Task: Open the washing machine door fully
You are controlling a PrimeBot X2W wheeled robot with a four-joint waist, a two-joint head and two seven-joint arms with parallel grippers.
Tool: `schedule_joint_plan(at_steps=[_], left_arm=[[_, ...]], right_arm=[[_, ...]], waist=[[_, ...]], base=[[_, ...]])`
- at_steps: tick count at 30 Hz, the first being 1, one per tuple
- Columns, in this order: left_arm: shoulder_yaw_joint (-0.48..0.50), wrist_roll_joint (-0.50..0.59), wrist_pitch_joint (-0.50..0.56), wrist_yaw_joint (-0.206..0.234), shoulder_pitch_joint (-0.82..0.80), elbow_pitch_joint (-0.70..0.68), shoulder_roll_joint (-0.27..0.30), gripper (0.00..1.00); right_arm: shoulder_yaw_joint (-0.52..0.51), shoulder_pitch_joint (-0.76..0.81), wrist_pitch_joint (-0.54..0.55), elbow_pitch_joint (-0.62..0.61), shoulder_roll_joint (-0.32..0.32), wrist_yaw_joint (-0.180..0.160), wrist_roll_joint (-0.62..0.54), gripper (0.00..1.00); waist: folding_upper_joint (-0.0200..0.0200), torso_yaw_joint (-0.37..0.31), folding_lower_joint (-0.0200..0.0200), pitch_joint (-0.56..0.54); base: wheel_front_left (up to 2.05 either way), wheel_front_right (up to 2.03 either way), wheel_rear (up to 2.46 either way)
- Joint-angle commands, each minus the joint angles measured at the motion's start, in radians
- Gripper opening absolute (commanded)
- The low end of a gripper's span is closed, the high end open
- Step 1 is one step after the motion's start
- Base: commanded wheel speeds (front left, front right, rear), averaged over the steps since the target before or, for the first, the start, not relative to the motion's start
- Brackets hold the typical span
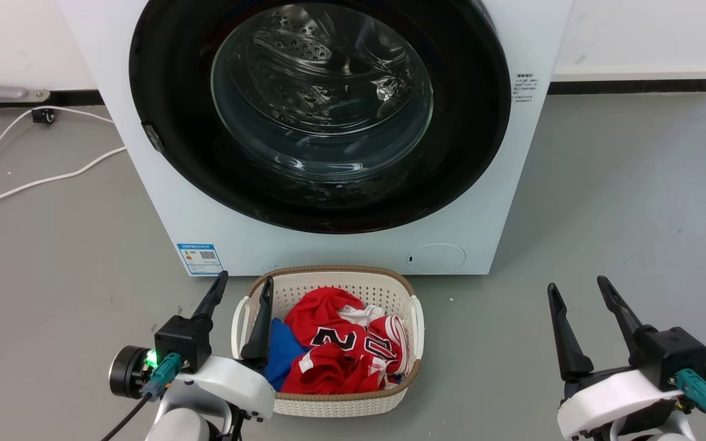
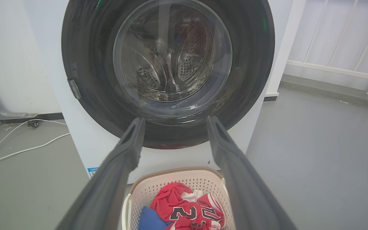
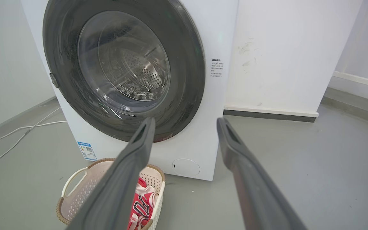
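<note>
Grey floor (image 1: 604,202) bears the washing machine (image 1: 341,251), its washing machine door (image 1: 322,110) shut flush; left claw (image 1: 246,278) by the laundry basket (image 1: 328,269), right claw (image 1: 576,283) well apart, both spread empty.

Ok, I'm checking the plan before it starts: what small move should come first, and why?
Probably lift the left gripper toward the small tab on the washing machine door's left edge: the door looks shut, and this open gripper sits nearer it than the right gripper.
</note>
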Motion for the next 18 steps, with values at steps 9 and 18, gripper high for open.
schedule_joint_plan(at_steps=[9,18], left_arm=[[0.008,0.007,-0.003,-0.004,-0.003,0.002,-0.006,1.00],[0.017,0.011,-0.003,-0.005,-0.004,-0.011,-0.010,1.00]], right_arm=[[-0.001,0.004,0.016,0.015,0.003,0.000,0.059,0.00],[-0.004,-0.010,0.057,0.077,0.003,0.000,0.710,0.00]], waist=[[-0.0001,0.002,0.0000,0.001],[-0.0001,0.000,0.0000,0.007]], base=[[0.00,0.00,0.00],[0.00,0.00,0.00]])
